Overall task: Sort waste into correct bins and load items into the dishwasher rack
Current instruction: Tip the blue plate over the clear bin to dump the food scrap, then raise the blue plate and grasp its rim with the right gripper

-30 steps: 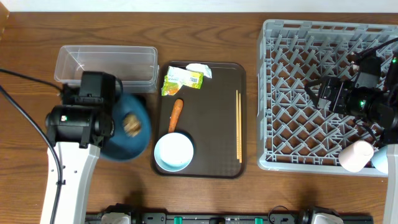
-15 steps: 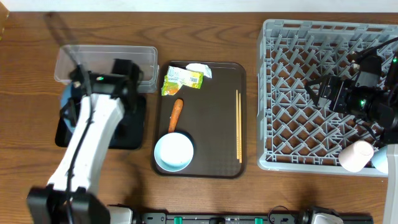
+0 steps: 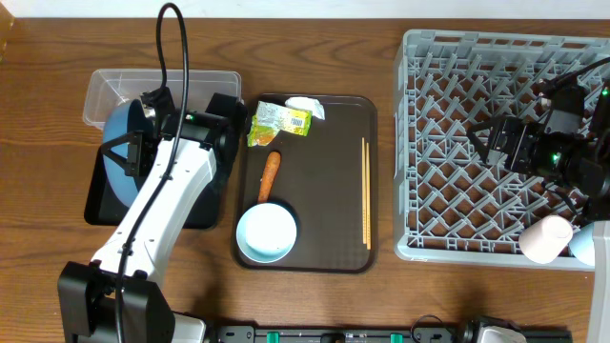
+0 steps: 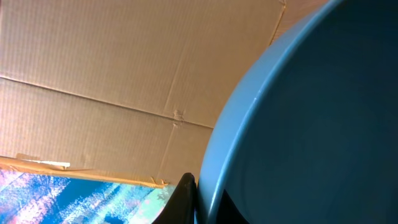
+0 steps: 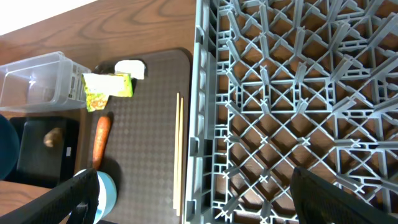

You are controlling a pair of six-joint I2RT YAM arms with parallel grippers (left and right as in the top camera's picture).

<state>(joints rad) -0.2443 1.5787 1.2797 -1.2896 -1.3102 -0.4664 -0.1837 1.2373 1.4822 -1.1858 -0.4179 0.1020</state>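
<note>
a: what sits nearest on the counter [image 3: 429, 291]?
b: the white bowl [image 3: 267, 232], at the near edge of the brown serving tray [image 3: 324, 152]. in the near right corner of the grey rack [image 3: 438, 205] is the pink cup [image 3: 545, 238], with the blue cup [image 3: 583, 246] just beside it.
a: farther in?
b: the carrot [image 3: 270, 175] lies just beyond the bowl, and the chopsticks [image 3: 364, 191] lie along the tray's right side. the brown lump [image 5: 51, 137] rests in the black tray [image 3: 98, 207].
a: and the hands?
b: the left hand [image 3: 138, 157] pinches the rim of the dark blue dish [image 3: 116, 152] and holds it on edge over the black tray, by the clear tub [image 3: 205, 86]. the right hand [image 5: 194, 177] hangs over the rack, fingers [image 5: 74, 200] spread wide, gripping nothing.
a: farthest?
b: the wrapper [image 3: 279, 122] and the white paper [image 3: 305, 107], touching, at the serving tray's far edge.
</note>
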